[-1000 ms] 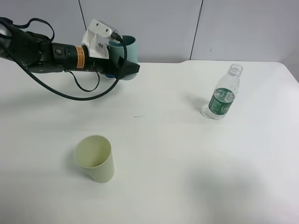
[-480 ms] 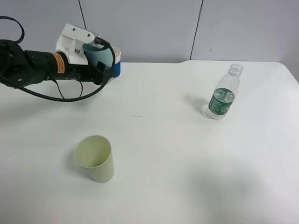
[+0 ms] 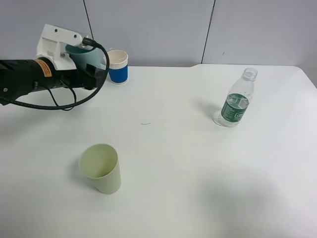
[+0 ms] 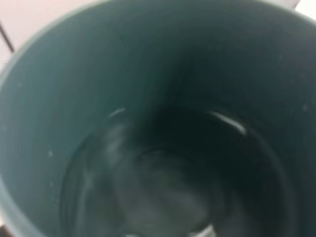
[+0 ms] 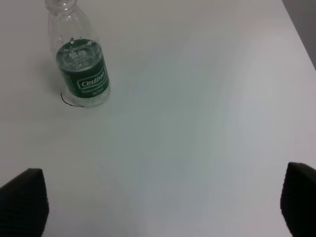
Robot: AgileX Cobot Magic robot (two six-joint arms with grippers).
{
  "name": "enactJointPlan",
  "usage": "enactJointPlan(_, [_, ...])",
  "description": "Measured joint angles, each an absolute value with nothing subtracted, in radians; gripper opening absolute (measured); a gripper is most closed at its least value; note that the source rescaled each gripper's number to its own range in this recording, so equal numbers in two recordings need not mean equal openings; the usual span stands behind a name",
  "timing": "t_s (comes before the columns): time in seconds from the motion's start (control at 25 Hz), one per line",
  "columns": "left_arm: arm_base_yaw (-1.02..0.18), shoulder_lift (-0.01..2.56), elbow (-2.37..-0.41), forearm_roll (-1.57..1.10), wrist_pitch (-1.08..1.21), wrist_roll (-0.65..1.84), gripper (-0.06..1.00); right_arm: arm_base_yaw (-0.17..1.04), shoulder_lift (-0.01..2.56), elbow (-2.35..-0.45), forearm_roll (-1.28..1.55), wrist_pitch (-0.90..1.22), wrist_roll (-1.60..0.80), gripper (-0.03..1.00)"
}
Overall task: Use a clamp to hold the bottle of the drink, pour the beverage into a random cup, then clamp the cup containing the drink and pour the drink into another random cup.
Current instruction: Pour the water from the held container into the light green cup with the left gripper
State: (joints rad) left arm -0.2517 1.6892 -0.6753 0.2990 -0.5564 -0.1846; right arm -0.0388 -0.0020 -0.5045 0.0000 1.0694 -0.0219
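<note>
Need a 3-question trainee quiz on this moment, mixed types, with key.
1. True or false: the bottle stands upright on the table with no cap.
2. What does the left pincer hold? A) nothing B) the teal cup C) the bottle
3. One word: is the right pincer open or shut?
Key: 1 true. 2 B. 3 open; it holds nothing.
</note>
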Motion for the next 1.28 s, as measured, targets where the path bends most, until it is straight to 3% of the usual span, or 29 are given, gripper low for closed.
enactJointPlan(0.28, [-0.257,1.659,-0.546,0.257,-0.655,-0.08,0.02,-0.039,-0.002,-0.504,0.0,1.069,-0.022,0.94])
enactJointPlan(0.64, [-0.257,1.61,-0.37,0.481,-0.943,-0.028,0.02,-0.039,-0.002,-0.504,0.0,1.069,-0.022,0.94])
enactJointPlan(1.28, [-0.26,1.515,-0.262,0.592,-0.969,0.158,0.02,-0.039,-0.002,-0.504,0.0,1.069,-0.022,0.94])
